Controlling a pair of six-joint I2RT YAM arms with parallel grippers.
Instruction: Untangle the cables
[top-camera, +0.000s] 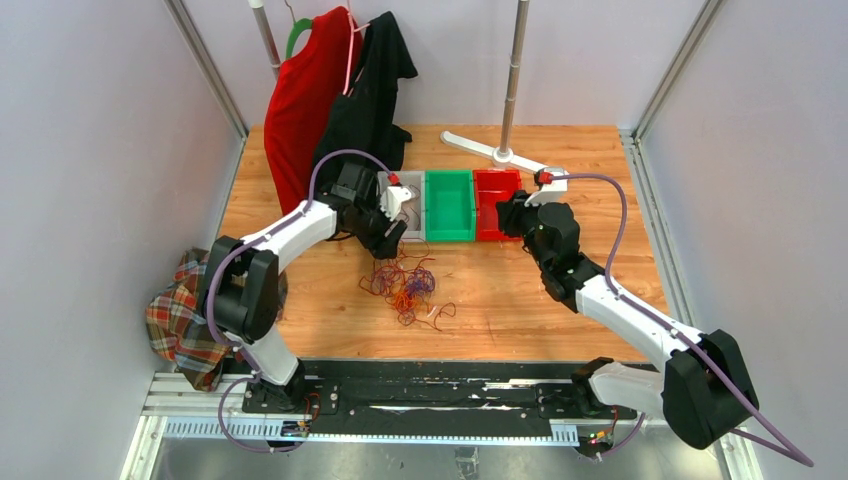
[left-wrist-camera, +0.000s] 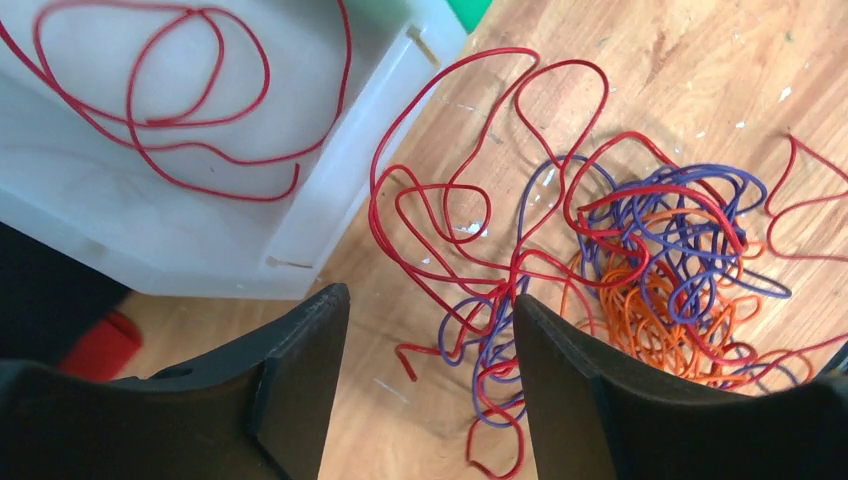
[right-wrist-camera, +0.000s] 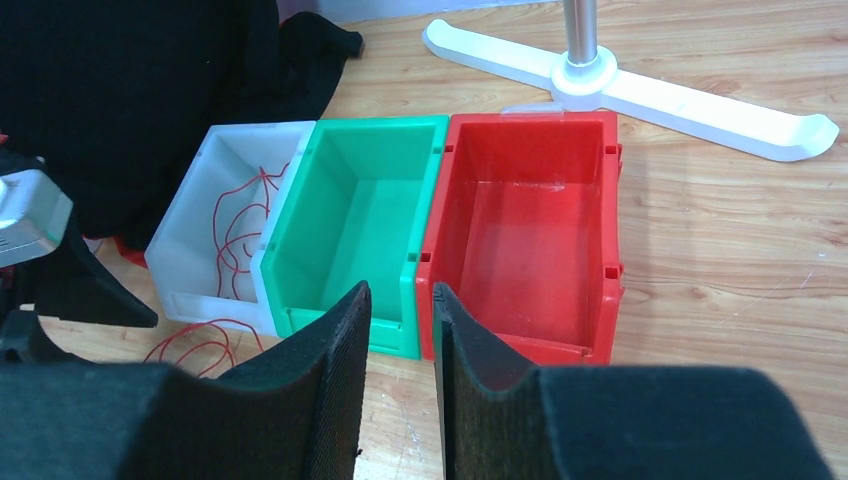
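The cables (top-camera: 405, 285) lie in a tangle of red, orange and purple loops (left-wrist-camera: 650, 240) on the wooden table, in front of the bins. One red cable (left-wrist-camera: 190, 120) lies curled by itself inside the white bin (left-wrist-camera: 330, 190), and it also shows in the right wrist view (right-wrist-camera: 235, 235). My left gripper (left-wrist-camera: 428, 296) hovers open by the white bin's near corner, above the tangle's left edge, and grips nothing (top-camera: 398, 205). My right gripper (right-wrist-camera: 400, 290) hangs in front of the green and red bins, its jaws narrowly apart with nothing between them (top-camera: 508, 215).
A white bin (right-wrist-camera: 190, 250), a green bin (right-wrist-camera: 370, 200) and a red bin (right-wrist-camera: 530, 210) stand side by side. Behind them are a white stand base (right-wrist-camera: 650, 95) with its pole and hanging red and black garments (top-camera: 340, 90). A plaid cloth (top-camera: 180, 320) lies at the left edge.
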